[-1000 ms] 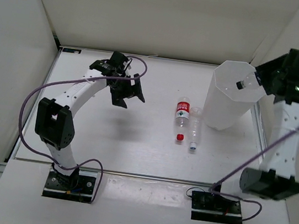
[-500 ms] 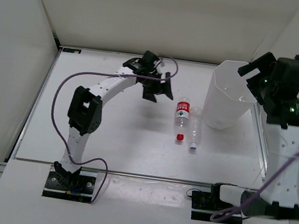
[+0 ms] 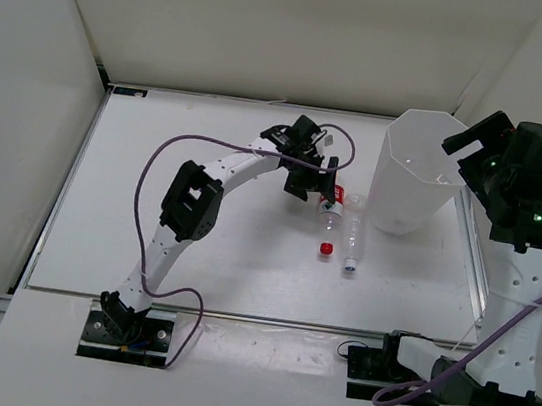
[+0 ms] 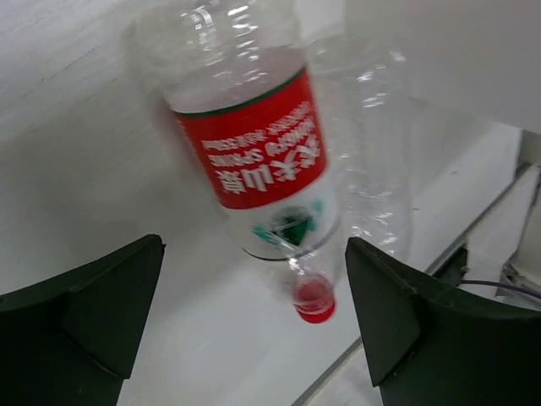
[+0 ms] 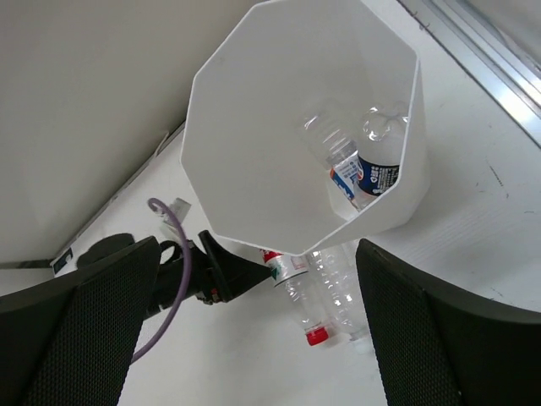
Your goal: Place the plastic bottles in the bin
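— Pose?
— My left arm stretches far out, left gripper spread wide over the red-labelled bottle.
— Bottle?
— Lying flat on the table near the bin, cap toward me.

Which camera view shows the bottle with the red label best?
Left wrist: the red-label bottle fills the frame, label and cap visible. Top view: small, partly under the left gripper. Right wrist: only its cap end, beyond the bin.

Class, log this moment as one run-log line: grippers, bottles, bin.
left gripper open over red-labelled bottle | right gripper open above bin | plain bottle lying on table | blue-labelled bottle inside bin
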Action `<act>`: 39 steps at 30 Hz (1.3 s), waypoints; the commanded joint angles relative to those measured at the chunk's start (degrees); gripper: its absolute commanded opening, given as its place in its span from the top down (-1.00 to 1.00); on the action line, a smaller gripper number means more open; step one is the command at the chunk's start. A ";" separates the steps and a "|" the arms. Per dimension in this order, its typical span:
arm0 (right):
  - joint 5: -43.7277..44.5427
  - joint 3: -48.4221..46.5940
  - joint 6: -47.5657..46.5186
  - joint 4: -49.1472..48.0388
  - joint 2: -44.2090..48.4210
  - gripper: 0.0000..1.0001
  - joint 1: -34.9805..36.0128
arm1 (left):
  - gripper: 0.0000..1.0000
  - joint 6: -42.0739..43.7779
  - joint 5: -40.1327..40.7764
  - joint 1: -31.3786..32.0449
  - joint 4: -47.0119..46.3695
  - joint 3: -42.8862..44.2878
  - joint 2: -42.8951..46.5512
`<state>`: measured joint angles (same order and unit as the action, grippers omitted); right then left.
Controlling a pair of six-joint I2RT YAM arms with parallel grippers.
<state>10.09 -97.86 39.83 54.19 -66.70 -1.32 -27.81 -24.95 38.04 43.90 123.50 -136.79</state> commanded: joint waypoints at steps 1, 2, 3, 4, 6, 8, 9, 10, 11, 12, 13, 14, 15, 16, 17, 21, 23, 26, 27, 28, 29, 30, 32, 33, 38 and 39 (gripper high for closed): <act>-0.59 -3.30 -3.53 1.08 1.48 -1.00 -1.14 | -1.00 3.20 0.96 0.54 1.72 2.61 -1.88; -0.59 -3.30 -3.54 1.78 2.00 -1.00 -1.83 | -1.00 3.20 0.96 0.54 1.72 2.62 -2.60; -1.29 -3.30 -4.06 1.79 2.01 -1.00 -2.45 | -1.00 3.20 0.26 0.54 1.72 3.14 -3.21; -1.30 -3.30 -4.06 2.40 2.53 -1.00 -2.46 | -1.00 3.20 0.25 0.54 1.72 3.84 -4.35; -1.30 -2.25 -4.06 2.93 3.24 -1.00 -3.51 | -1.00 3.20 -1.32 0.54 1.72 3.85 -5.14; -1.30 -0.40 -4.06 2.93 4.90 -1.00 -4.03 | -1.00 3.91 -2.29 0.54 1.19 4.55 -5.85; -1.30 -0.40 -4.06 3.72 4.91 -1.00 -4.56 | -1.00 3.91 -2.82 0.54 1.19 4.55 -5.85; -1.30 0.47 -4.06 3.73 5.43 -1.00 -4.57 | -1.00 3.91 -3.35 0.54 1.19 4.55 -5.85; -1.30 1.53 -3.54 4.25 5.96 -1.00 -4.57 | -1.00 3.91 -3.35 0.54 1.19 4.03 -5.85; -1.82 2.06 -3.54 4.25 5.96 -1.00 -5.09 | -1.00 3.91 -3.35 0.54 1.19 4.03 -5.85; -1.83 2.06 -3.01 4.25 6.49 -1.00 -5.09 | -1.00 3.30 -4.05 0.54 0.67 4.03 -5.85; -1.83 2.85 -2.40 4.25 6.49 -1.00 -5.09 | -1.00 3.29 -4.92 0.54 0.66 4.03 -5.85; -1.83 3.38 -2.39 4.25 6.49 -1.00 -5.09 | -1.00 2.60 -5.46 0.54 0.14 3.50 -6.38; -1.83 3.38 -2.39 4.25 7.01 -1.00 -5.09 | -1.00 2.59 -5.98 0.54 -0.56 3.50 -6.38; -1.83 3.90 -2.39 4.78 7.02 -1.00 -5.09 | -0.97 1.98 -6.86 0.54 -0.57 3.50 -6.90; -1.83 4.44 -2.91 5.48 7.55 -1.00 -5.09 | -0.97 0.49 -9.67 0.54 -3.81 5.60 -9.00; -1.83 4.44 -2.92 6.01 8.07 -1.00 -5.09 | -0.97 -0.31 -10.55 0.54 -5.05 6.83 -9.80; -1.83 4.44 -3.45 6.53 8.60 -1.00 -5.09 | -0.97 -2.68 -11.17 0.54 -7.42 7.45 -10.43; -1.83 4.44 -3.97 6.54 8.60 -1.00 -5.09 | -0.97 -3.38 -12.04 0.54 -7.42 7.45 -11.12; -1.83 4.44 -3.97 6.54 8.60 -1.00 -5.09 | -0.97 -4.87 -12.66 0.54 -7.43 7.45 -11.65; -1.30 4.44 -4.67 6.54 8.60 -1.00 -5.09 | -0.97 -5.49 -13.97 0.54 -7.43 6.76 -12.35; -0.60 4.44 -5.46 6.54 8.60 -1.00 -5.09 | -0.84 -6.11 -14.51 0.54 -7.43 5.27 -12.36; -0.07 3.82 -6.08 6.54 8.07 -1.00 -5.09 | -0.58 -6.72 -15.30 0.54 -7.43 3.33 -12.36; -0.07 3.82 -6.08 6.54 8.07 -1.00 -5.09 | -0.38 -6.73 -15.83 0.54 -7.43 0.80 -10.53; -0.07 6.61 -4.25 5.06 8.16 -1.00 -5.09 | -0.34 -10.85 -11.10 -3.58 0.19 -5.55 -1.83; -0.07 7.85 -3.72 4.52 9.03 -1.00 -5.09 | -0.34 -10.86 -7.26 -4.37 4.40 -6.16 0.54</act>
<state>9.08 -92.33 35.77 60.07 -58.85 -6.31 -37.19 -40.03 36.49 37.74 120.05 -143.92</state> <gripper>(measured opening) 0.998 0.681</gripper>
